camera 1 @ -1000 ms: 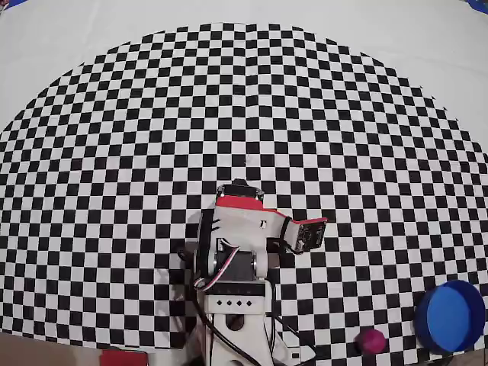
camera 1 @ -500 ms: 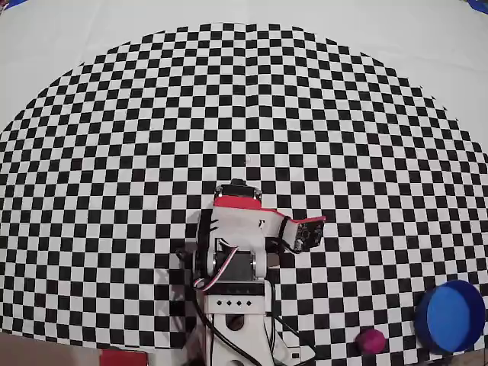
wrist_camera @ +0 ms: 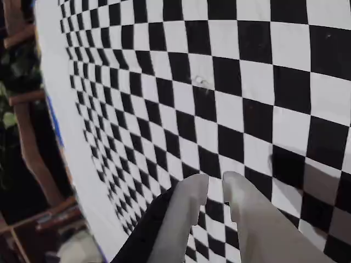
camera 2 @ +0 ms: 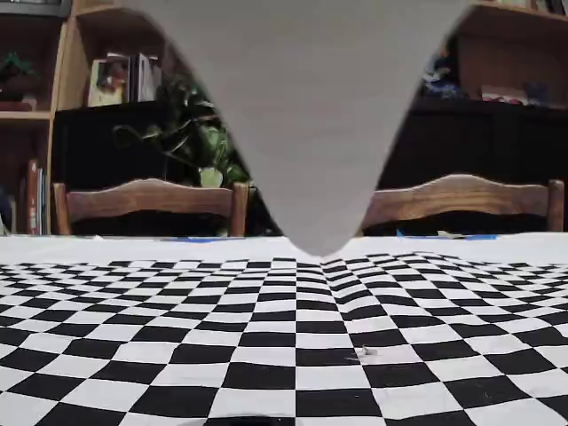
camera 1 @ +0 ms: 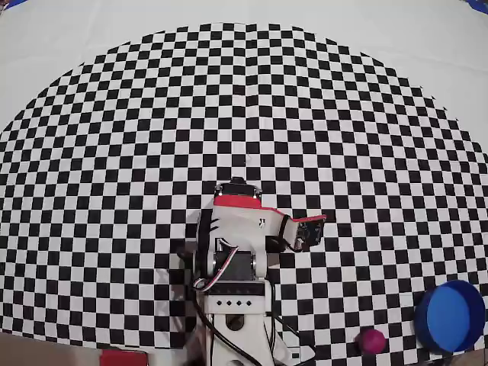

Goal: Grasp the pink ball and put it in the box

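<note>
1. One pink ball (camera 1: 372, 340): small, round, magenta, matte-looking; sits on the checker cloth near the bottom edge of the overhead view, right of the arm's base. Nothing touches it.
2. Box (camera 1: 450, 316): round, shallow, blue, w/ a darker blue rim and a smooth lighter blue floor. It lies near the ball, to its right and a bit higher in the overhead view, at the cloth's lower right edge. Ball and box are apart; the ball is outside the box.
3. Fingers (wrist_camera: 215, 193): two pale, smooth, plastic-looking prongs w/ rounded tips, a narrow gap between them, nearly closed, holding nothing. In the wrist view they hang over black and white squares; neither ball nor box shows there.
4. Arm (camera 1: 244, 229): white body w/ a red top plate, black cables at the base. In the overhead view its head (camera 1: 305, 232) points up, well apart from the ball.
5. Checker cloth (camera 1: 152, 114): flat black-and-white squares, rounded outline on a white desk (camera 1: 76, 30). A tiny pale speck (camera 2: 364, 352) lies on it in the fixed view.
6. Fixed view: a big, blurred grey wedge (camera 2: 306, 106) hangs from the top, point down. Behind the desk are two wooden chair backs (camera 2: 151, 200), a leafy plant (camera 2: 191, 142) and shelves w/ books (camera 2: 115, 80).
7. No legible writing or brand marks anywhere.
</note>
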`<action>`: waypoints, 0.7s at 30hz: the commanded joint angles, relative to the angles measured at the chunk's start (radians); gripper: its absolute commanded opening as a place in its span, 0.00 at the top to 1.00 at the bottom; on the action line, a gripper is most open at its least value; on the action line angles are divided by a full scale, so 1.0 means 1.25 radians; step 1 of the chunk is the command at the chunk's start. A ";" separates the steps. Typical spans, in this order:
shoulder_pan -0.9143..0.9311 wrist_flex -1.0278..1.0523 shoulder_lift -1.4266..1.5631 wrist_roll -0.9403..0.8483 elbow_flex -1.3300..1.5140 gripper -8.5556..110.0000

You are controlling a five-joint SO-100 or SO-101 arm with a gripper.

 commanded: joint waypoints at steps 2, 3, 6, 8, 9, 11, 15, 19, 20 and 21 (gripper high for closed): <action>0.005 -0.079 0.007 -0.016 0.005 0.79; 0.005 -0.097 0.005 -0.020 0.005 0.76; 0.005 -0.166 -0.012 -0.040 0.005 0.75; 0.010 -0.210 -0.023 -0.045 0.005 0.71; 0.013 -0.231 -0.027 -0.047 0.005 0.69; 0.015 -0.264 -0.028 -0.058 0.005 0.65; 0.015 -0.334 -0.029 -0.071 0.005 0.65; 0.023 -0.400 -0.032 -0.080 0.005 0.65; 0.026 -0.417 -0.033 -0.083 0.005 0.65; 0.028 -0.431 -0.034 -0.083 0.005 0.65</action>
